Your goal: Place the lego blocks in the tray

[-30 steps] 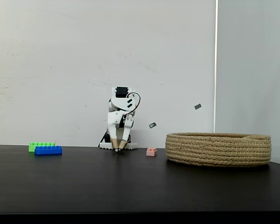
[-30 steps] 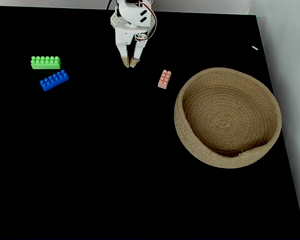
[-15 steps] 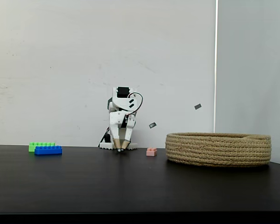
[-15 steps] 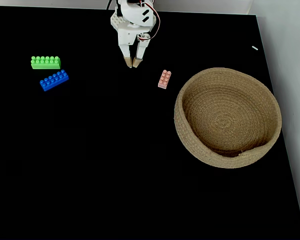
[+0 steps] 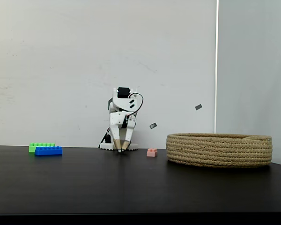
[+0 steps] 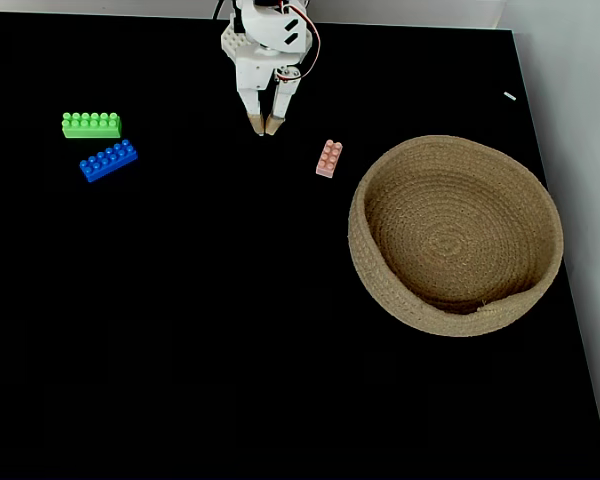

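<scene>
The green lego block (image 6: 91, 124) and the blue lego block (image 6: 108, 160) lie close together at the table's left in both fixed views, green (image 5: 42, 146) behind blue (image 5: 48, 150). Right of the arm lies the small pink block (image 6: 328, 158) (image 5: 152, 152), just left of the tray (image 6: 380, 290), a wide coiled rope basket (image 5: 219, 150) with nothing inside. My gripper (image 6: 265, 126) (image 5: 121, 148) hangs tips-down by the arm's base at the table's far edge. Its jaws are all but together and hold nothing. It is well apart from all the blocks.
The black table (image 6: 230, 330) ends at a white wall behind the arm and at a white strip on the right in a fixed view. A wide stretch of bare tabletop lies in front of the arm.
The gripper has hardly moved from a second ago. Blocks and tray have not moved.
</scene>
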